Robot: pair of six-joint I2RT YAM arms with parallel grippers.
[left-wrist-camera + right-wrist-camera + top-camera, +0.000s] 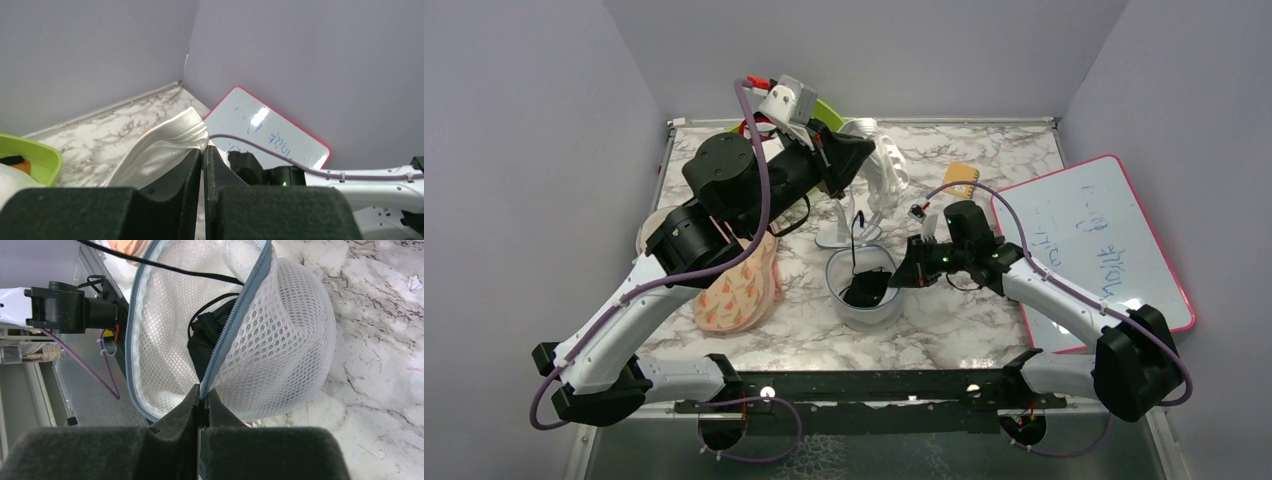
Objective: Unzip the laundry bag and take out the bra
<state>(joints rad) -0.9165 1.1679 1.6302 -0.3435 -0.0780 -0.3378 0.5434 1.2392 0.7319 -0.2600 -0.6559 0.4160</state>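
The laundry bag (876, 312) stands unzipped on the marble table, a white mesh dome with a grey-blue zip band. My right gripper (913, 272) is shut on its zip rim, which shows close up in the right wrist view (202, 392); the mesh bag (285, 340) gapes open there. A black bundle with thin straps (200, 342) lies inside it (865, 290). My left gripper (862, 150) is raised at the back, shut on a white satin garment (160, 145) that hangs down (887, 175). A thin black strap runs from it into the bag.
A whiteboard (1089, 245) with a pink rim lies at the right, also in the left wrist view (260, 125). A peach patterned cloth (739, 290) lies left of the bag under my left arm. A green bowl (829, 110) and an orange notebook (961, 180) sit at the back.
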